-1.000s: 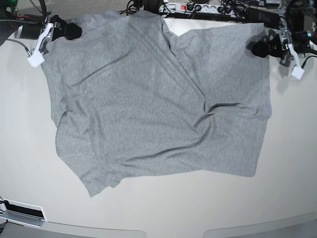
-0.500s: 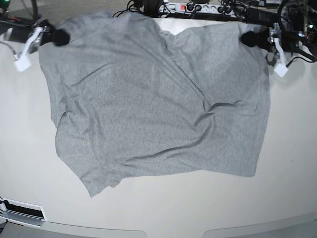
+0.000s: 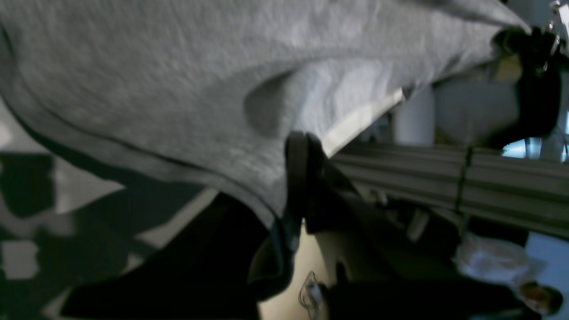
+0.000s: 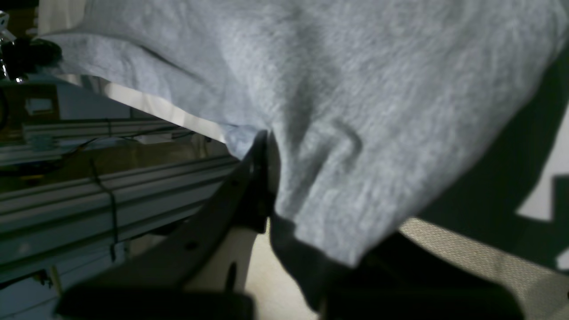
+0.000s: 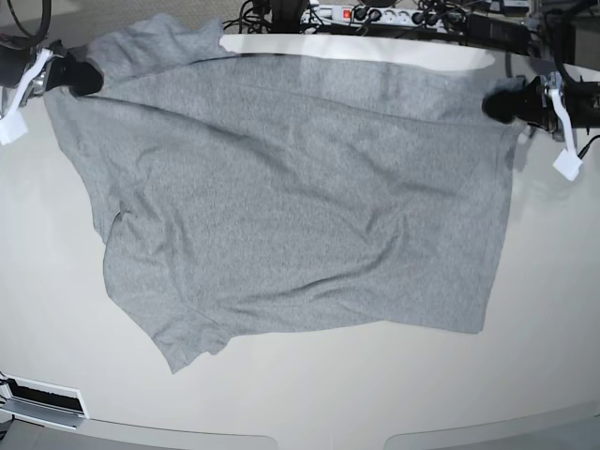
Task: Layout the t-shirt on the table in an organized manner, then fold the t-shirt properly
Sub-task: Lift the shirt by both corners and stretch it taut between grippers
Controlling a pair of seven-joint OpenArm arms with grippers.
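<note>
Left gripper [image 5: 499, 103] clamped on the t-shirt [image 5: 281, 197] at its far corner, base view right. Right gripper [image 5: 82, 79] pinched on the opposite far corner, left. Far edge pulled taut between them, lifted off the table [image 5: 309, 394]. Near hem and one sleeve lie flat. Bare tabletop along the near side and both flanks; power strip [image 5: 375, 15] behind the far edge.

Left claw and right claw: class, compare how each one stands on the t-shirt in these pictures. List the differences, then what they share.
1. In the base view the left claw is at the picture's right, the right claw at its left.
2. The left claw grips where the t-shirt runs straight; by the right claw the cloth bunches.

Shared: both are shut on the t-shirt's far edge, stretching it between them over the table.
</note>
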